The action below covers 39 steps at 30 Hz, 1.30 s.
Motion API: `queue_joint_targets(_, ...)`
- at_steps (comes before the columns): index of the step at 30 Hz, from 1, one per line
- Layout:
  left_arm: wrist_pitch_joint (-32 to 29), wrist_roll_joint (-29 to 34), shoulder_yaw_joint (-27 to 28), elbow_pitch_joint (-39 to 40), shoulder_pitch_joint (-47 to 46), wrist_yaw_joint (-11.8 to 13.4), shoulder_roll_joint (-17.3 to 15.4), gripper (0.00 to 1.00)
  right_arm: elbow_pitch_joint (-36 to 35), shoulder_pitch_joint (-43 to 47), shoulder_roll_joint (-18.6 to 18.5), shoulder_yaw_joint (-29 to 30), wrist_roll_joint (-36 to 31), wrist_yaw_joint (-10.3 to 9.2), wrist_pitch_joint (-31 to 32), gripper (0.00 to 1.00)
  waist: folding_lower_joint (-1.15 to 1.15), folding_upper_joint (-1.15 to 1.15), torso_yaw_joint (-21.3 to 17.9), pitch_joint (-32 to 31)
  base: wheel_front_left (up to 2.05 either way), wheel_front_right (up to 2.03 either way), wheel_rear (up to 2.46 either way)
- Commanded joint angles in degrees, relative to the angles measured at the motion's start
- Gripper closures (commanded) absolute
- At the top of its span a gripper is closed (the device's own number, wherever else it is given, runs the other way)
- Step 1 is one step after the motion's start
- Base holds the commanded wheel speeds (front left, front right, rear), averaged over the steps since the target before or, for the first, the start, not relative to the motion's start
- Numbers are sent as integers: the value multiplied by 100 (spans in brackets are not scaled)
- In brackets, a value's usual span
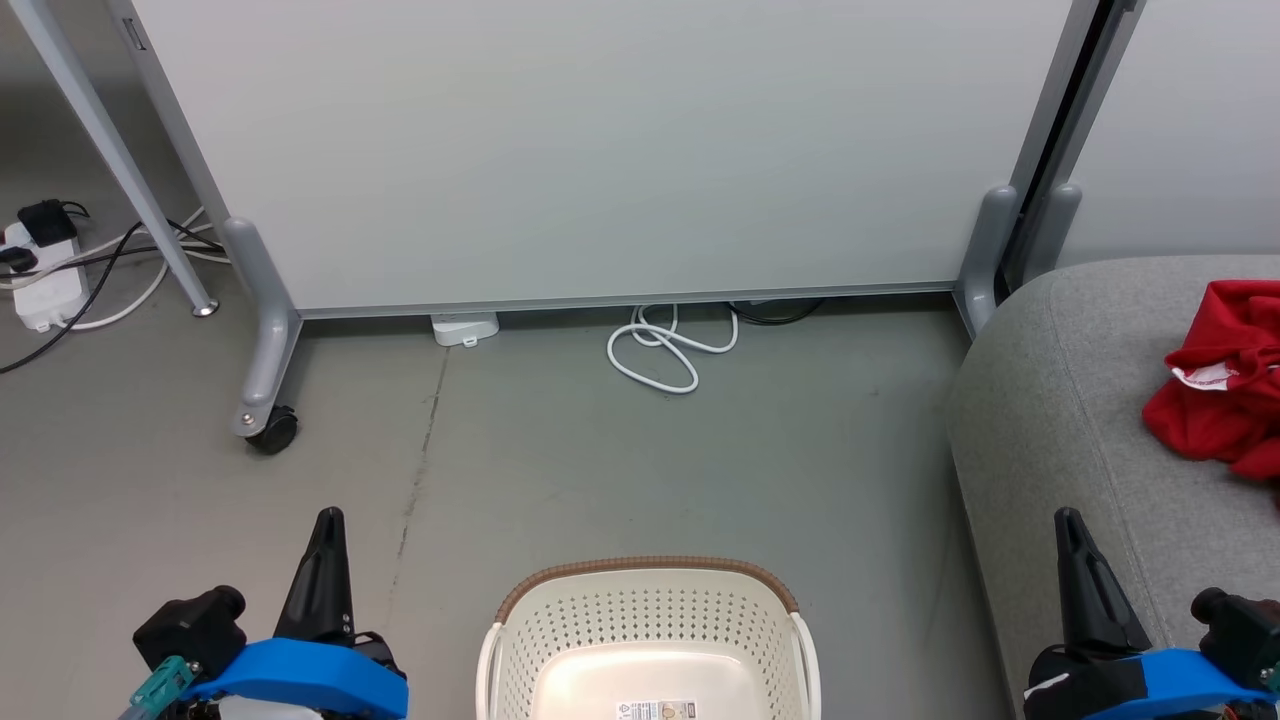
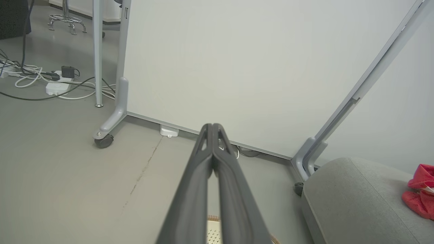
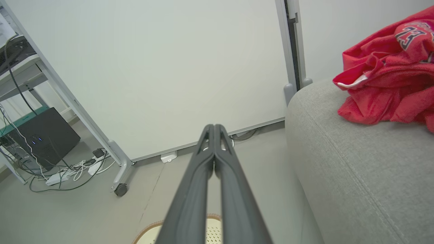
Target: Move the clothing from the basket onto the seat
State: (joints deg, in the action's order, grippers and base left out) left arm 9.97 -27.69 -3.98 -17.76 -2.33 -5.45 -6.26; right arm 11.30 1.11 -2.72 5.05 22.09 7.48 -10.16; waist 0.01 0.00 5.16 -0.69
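Evidently the clothing [image 1: 1225,395] lies heaped on the seat [image 1: 1060,400], in from its rounded corner, the basket's [image 1: 648,580] visible bottom bare; left gripper [image 1: 328,518] and right gripper [image 1: 1068,520], both closed on nothing, are best held clear

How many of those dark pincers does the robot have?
2. The left gripper is at the head view's lower left, beside the basket; the right gripper is at the lower right, by the sofa. Both are shut, empty.

Grey floor [image 1: 700,450], white wheeled partition [image 1: 600,150], coiled white cable [image 1: 660,350], power strip [image 1: 40,290] at left
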Motion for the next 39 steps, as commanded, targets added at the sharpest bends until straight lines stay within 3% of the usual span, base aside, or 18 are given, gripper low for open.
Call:
queue_joint_targets(1, -56, -249, 79, 116, -186, -23, -4, 100, -71, -182, -19, 15, 286, 0, 53, 100, -1, 0, -8, 1, 0, 0, 0)
queue_joint_targets(39, -798, -3141, 537, 250, -309, -114, 155, 100, 80, -470, -23, 79, 3423, 1, 809, 100, -1, 0, -185, 31, 0, 0, 0)
